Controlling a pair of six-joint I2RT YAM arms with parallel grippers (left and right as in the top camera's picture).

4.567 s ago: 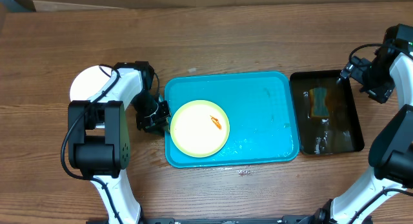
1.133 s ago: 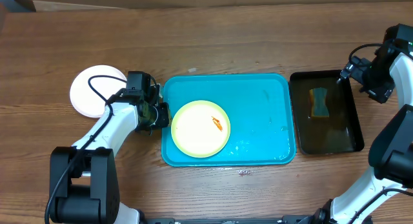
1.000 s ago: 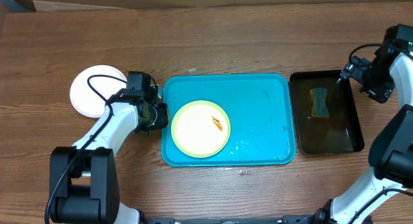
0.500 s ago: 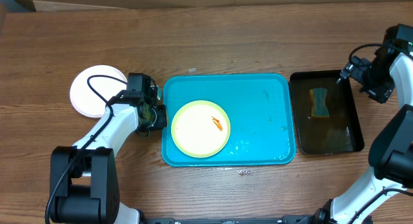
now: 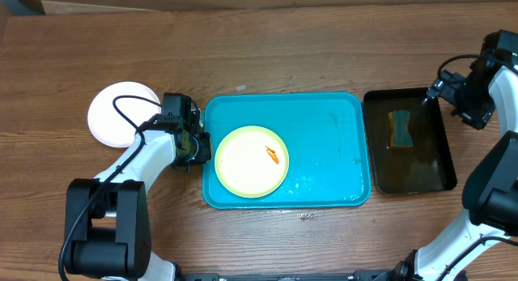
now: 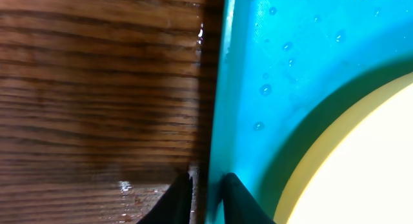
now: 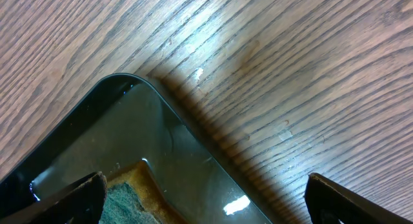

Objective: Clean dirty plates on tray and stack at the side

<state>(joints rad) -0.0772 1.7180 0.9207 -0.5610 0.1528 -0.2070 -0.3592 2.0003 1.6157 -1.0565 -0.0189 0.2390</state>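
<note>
The turquoise tray (image 5: 324, 135) lies mid-table and holds one pale yellow-green plate (image 5: 247, 163) with a red-orange smear (image 5: 273, 155). A white plate (image 5: 121, 112) sits on the wood to the tray's left. My left gripper (image 5: 201, 147) is at the tray's left rim. In the left wrist view its fingers (image 6: 208, 180) pinch the rim (image 6: 216, 88), one outside on the wood, one inside beside the plate (image 6: 361, 166). My right gripper (image 5: 443, 91) hangs open over the far corner of the black tray, fingers (image 7: 205, 185) wide apart with nothing between them.
The black tray (image 5: 421, 172) stands right of the turquoise one, wet, with a green-and-yellow sponge (image 5: 399, 129) in it. The right wrist view has the sponge (image 7: 129, 208) near the left finger. Water drops dot the turquoise tray. A small crumb lies near the table's front edge.
Since the earliest frame the left arm has swung its elbow toward the front and the turquoise tray has shifted slightly left. Over the last second, nothing has visibly moved overhead.
</note>
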